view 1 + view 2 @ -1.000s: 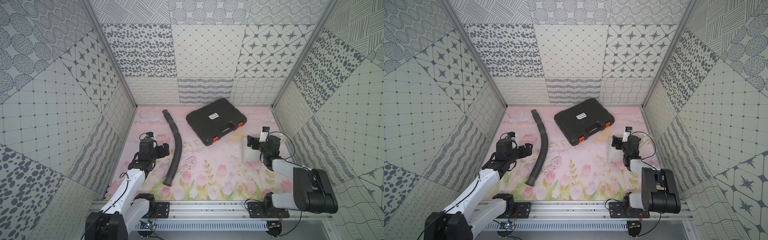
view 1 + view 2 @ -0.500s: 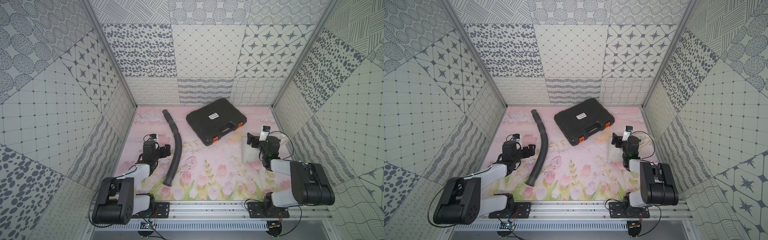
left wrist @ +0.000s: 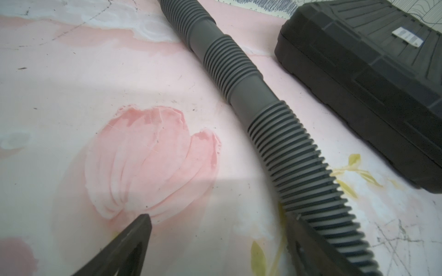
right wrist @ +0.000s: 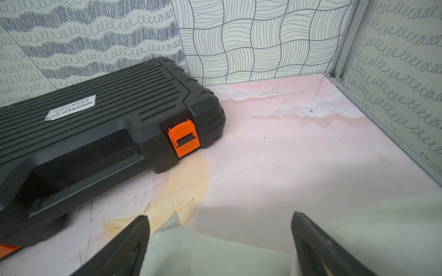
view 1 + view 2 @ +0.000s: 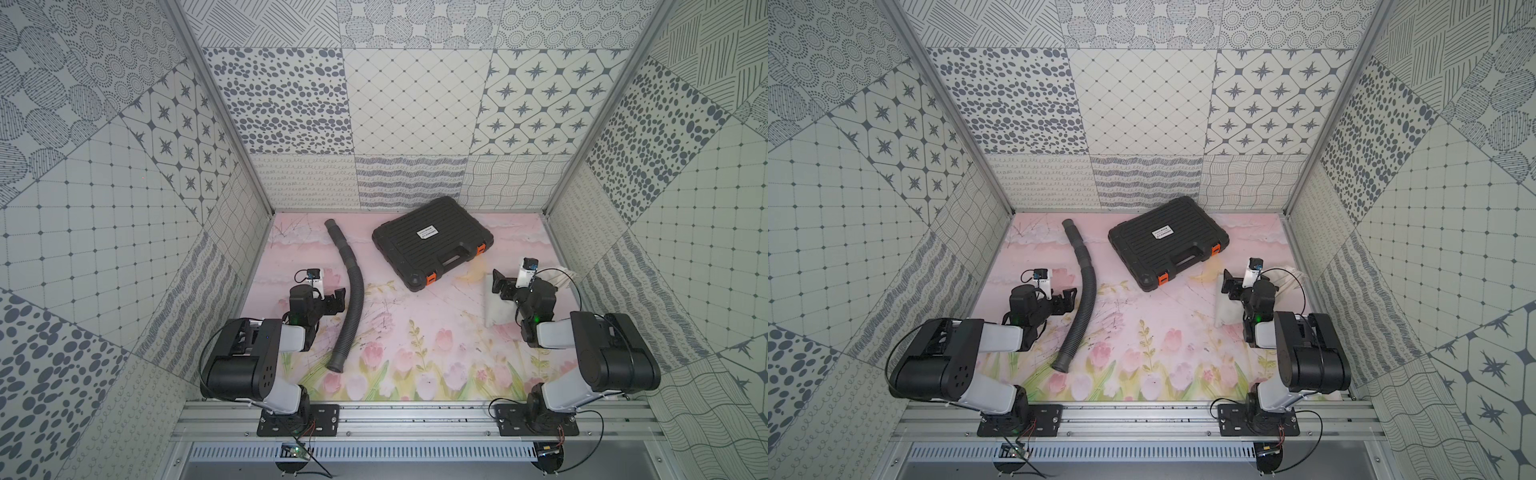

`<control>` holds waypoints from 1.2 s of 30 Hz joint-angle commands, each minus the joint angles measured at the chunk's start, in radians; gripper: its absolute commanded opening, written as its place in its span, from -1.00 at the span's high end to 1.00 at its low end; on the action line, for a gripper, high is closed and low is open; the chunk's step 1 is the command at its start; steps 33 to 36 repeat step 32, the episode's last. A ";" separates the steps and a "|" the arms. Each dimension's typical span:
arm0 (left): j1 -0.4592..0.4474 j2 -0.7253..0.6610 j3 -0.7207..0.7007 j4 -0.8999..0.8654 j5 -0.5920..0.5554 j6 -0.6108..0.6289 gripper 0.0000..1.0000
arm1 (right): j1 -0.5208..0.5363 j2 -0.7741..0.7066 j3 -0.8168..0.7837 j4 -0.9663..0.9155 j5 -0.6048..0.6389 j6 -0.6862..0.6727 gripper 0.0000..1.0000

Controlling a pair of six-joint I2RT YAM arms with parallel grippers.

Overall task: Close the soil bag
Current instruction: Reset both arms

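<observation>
Pink floral mat (image 5: 415, 332) carries the bag (image 5: 496, 320) near its right edge, beneath the right gripper (image 4: 219, 216), jaws spread and empty. Left gripper (image 3: 216, 216), also spread, hovers beside the hose (image 5: 353, 299). Closing here risks pinching plain cloth, not the drawstring, which I cannot make out.

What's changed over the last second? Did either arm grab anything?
The left arm's elbow swung forward from behind its base toward the mat. The left gripper shifted slightly toward the grey hose, open and holding nothing. The right gripper stayed open at the soil bag. Hose, black case and bag have not moved.
</observation>
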 commanded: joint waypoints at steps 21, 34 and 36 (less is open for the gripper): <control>-0.035 0.032 0.073 0.077 -0.052 0.067 -0.92 | 0.051 0.010 0.058 -0.071 0.075 -0.046 -0.94; -0.037 0.031 0.075 0.074 -0.060 0.069 -0.92 | 0.052 0.010 0.061 -0.071 0.076 -0.046 -0.94; -0.037 0.031 0.075 0.074 -0.060 0.069 -0.92 | 0.052 0.010 0.061 -0.071 0.076 -0.046 -0.94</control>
